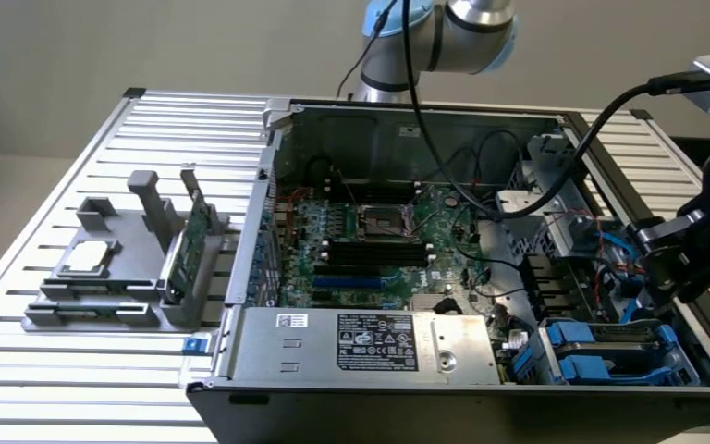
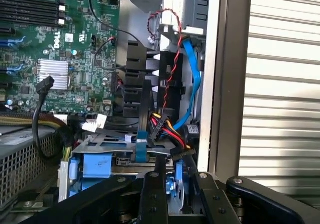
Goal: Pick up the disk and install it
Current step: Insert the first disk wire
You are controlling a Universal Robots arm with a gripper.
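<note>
**Slatted table, open case: empty jaws at the drive bay**

Slatted metal table (image 1: 71, 370) runs under everything you see, and the open computer case (image 1: 330, 407) lies on it, taking up most of the exterior view. Inside the case you have the green motherboard (image 1: 368, 231), with the labelled power supply (image 1: 368, 342) along the near wall. The drive bay (image 1: 608, 350) with its blue carriers sits in the corner at the exterior view's right.

Your arm (image 1: 454, 28) reaches in from behind the case. On the exterior view's left stands the grey fixture (image 1: 90, 310).

Your gripper (image 1: 657, 282) hangs over the case's right side, just above the drive bay. In the wrist view the gripper (image 2: 175, 176) has its jaws partway closed, holding nothing. You see a blue strip of the drive bay, just beside a blue cable (image 2: 192, 84).

On the fixture, the green circuit card (image 1: 189, 245) stands upright and the small silver chip (image 1: 90, 257) lies flat.
</note>
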